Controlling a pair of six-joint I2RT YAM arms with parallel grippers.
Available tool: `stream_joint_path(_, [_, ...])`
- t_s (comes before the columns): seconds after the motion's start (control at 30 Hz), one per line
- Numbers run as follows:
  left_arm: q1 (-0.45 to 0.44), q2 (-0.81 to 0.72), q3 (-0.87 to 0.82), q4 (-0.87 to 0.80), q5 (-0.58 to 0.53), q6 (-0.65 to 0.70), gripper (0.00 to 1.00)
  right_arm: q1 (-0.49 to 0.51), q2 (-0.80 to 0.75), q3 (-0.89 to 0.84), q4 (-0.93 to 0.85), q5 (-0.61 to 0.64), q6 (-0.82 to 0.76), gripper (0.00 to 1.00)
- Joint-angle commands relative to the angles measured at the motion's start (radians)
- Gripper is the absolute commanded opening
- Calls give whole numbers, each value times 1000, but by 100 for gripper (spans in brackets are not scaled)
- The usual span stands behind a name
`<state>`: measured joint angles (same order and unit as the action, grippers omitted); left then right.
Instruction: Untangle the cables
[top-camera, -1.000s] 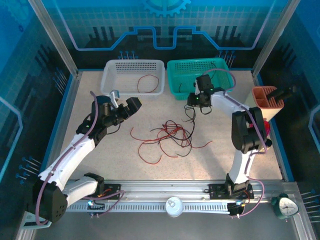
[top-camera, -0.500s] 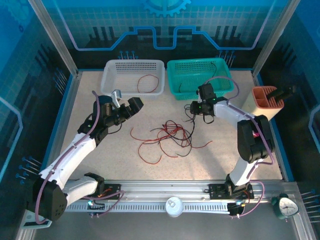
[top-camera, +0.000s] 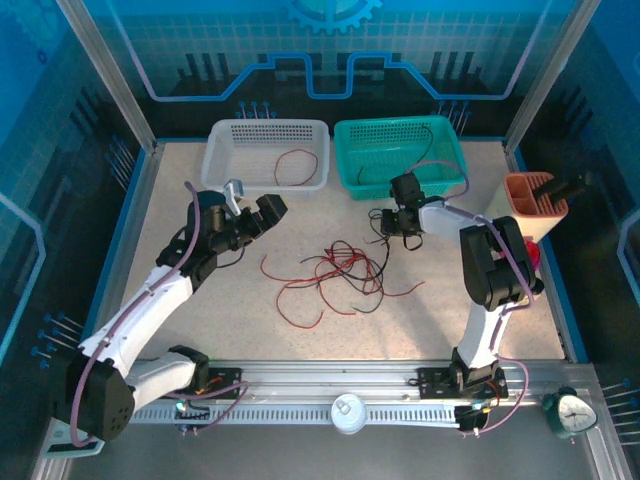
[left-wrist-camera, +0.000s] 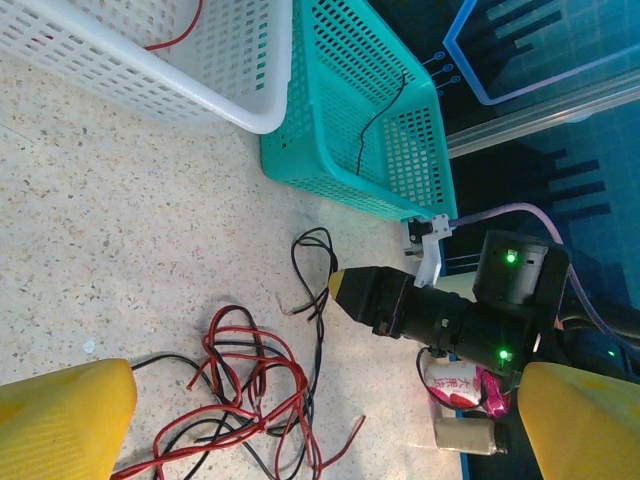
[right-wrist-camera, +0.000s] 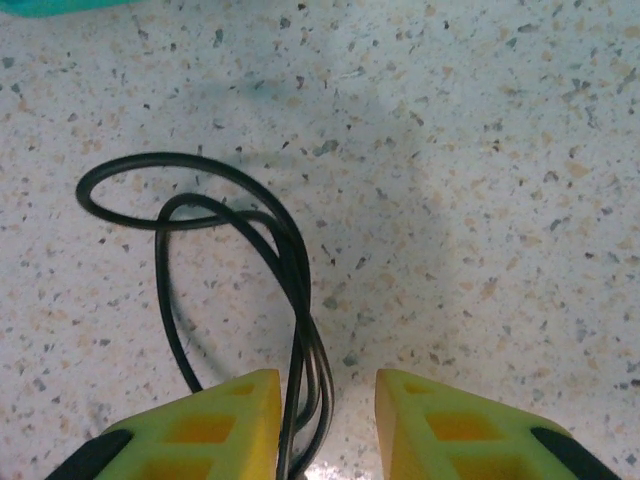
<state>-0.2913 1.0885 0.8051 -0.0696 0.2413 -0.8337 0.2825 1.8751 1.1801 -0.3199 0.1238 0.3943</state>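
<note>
The left gripper (top-camera: 255, 213) is held above the table (top-camera: 200, 330), left of centre, with its jaws spread as wide as they go and nothing between them; from the left wrist its yellow fingers (left-wrist-camera: 65, 415) are seen far apart.

Behind it, at the far edge, a white basket (top-camera: 225, 160) is set, and one red cable (top-camera: 296, 166) is curled inside.

The tangle of cables (top-camera: 335, 270) is spread flat about the centre of the table, red and black strands crossed over one another in loose loops, with red ends trailing toward the near edge.

Just right of the white basket, also at the far edge, a teal basket (top-camera: 440, 150) is placed, and a black cable (top-camera: 420, 150) is draped in it.

In front of the teal basket the right gripper (top-camera: 399, 224) is lowered close to the table. Its jaws (right-wrist-camera: 328, 385) are seen part-open, with the strands of a black loop (right-wrist-camera: 298, 280) passing between them, nearer one finger; no pinch on them is evident.

The strands are judged light, limp and fairly slick, so they would be dragged rather than lifted cleanly, and neighbours would be pulled along where loops cross. A hold is best taken on a single strand near a free end or at an outlying loop, away from the knotted middle, and drawn out slowly.
</note>
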Motion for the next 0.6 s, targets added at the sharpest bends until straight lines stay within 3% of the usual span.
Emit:
stream_joint_path(0.0, [-8,7,14,22,12,-4,99,6,30,38,16,18,-9,31])
stream_joint_path(0.33, [-10,10,15,20,12,-4,99,6,66,64,31,13,9,29])
stream_joint_path(0.57, [-12,10,16,19,11,-4,99,2,65,46,40,-1,12,22])
